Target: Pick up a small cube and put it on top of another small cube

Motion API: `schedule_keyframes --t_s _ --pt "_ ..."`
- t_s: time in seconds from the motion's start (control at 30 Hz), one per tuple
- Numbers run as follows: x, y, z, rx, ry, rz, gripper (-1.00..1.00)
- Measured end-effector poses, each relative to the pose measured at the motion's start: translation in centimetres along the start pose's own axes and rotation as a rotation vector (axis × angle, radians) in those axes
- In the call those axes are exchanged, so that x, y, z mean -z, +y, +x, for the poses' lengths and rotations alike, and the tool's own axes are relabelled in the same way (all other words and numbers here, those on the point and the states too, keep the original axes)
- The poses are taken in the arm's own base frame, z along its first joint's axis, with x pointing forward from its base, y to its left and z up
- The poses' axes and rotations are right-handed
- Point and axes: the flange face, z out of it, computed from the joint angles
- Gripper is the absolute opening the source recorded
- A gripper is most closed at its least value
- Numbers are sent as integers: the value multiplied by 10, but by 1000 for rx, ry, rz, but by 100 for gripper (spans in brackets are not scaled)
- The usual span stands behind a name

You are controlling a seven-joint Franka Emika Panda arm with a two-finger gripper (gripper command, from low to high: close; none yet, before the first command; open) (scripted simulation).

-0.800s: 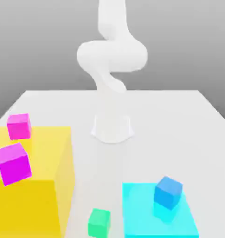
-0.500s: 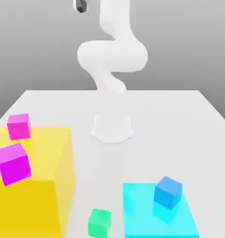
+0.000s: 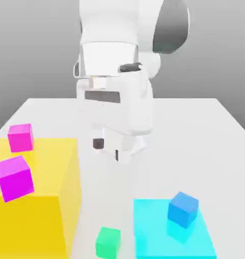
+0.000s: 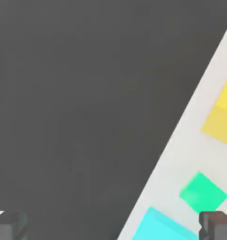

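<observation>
Exterior view shows the end effector [image 3: 108, 149] spread wide and holding nothing above the white bench [image 3: 205, 126], while the small green cube [image 3: 108, 242] sits between the yellow block [image 3: 48, 202] and cyan slab [image 3: 154, 238].

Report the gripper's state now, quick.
Gripper: open, jaws wide apart, holding nothing; the green cube sits untouched on the table.

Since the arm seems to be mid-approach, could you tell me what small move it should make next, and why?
Probably lower the hand toward the green cube. The hand is open and holds nothing, hanging well above the table, while the green cube sits free on the table between the yellow block and the cyan slab.
</observation>
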Motion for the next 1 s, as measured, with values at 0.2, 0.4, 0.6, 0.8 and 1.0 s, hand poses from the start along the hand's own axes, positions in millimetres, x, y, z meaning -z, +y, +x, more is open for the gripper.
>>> schedule_keyframes --t_s 0.2,0.4,0.6,0.8,1.0 --pt "-80 22 16 -273 63 -104 0" --pt "-153 57 34 -536 151 -191 0" --pt "-221 76 43 -575 167 -202 -100" --pt "-225 77 44 -575 165 -201 -100" --pt "-170 64 36 -567 168 -201 -100"
